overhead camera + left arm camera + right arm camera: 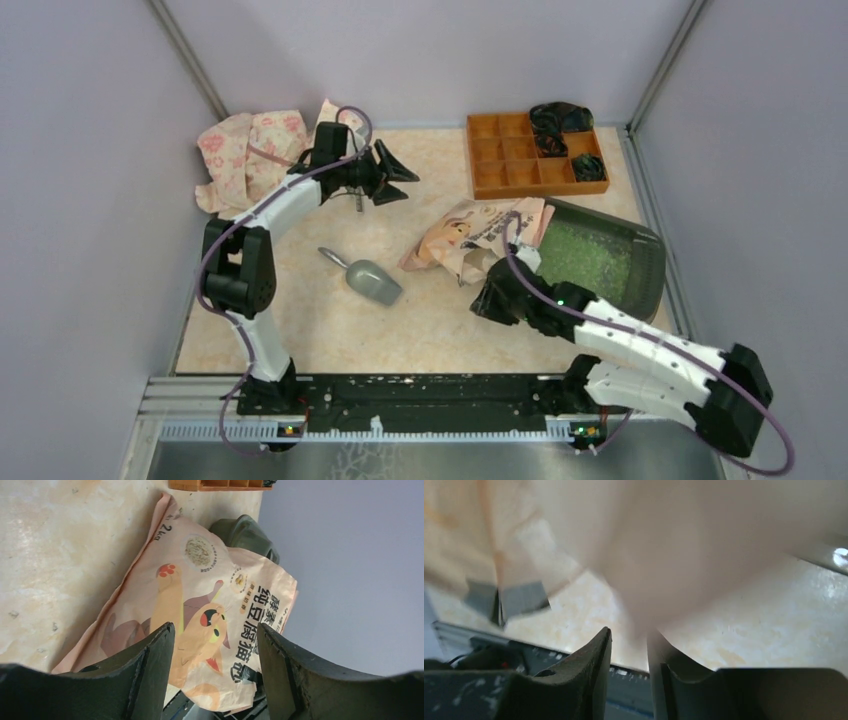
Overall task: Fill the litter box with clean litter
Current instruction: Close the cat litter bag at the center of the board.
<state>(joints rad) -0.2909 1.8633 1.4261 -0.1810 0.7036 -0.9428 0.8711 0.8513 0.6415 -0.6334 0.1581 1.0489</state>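
The dark grey-green litter box [648,262] sits at the right of the table, and a layer of light-green clean litter [585,255] lies in it. A pink printed bag [480,232] is draped over its left rim. My right gripper [497,293] is at the bag's near corner. In the right wrist view its jaws [629,632] stand narrow, with a blurred fold of the bag [664,555] coming down between the tips. My left gripper [395,172] hangs open over the back left, holding nothing. In its wrist view [215,630] the bag [210,605] lies well beyond the fingers.
A grey scoop [370,280] lies mid-table between the arms. An orange compartment tray [530,155] with dark items stands at the back right. A crumpled pink cloth [250,155] lies at the back left, behind the left arm. Walls close in the sides.
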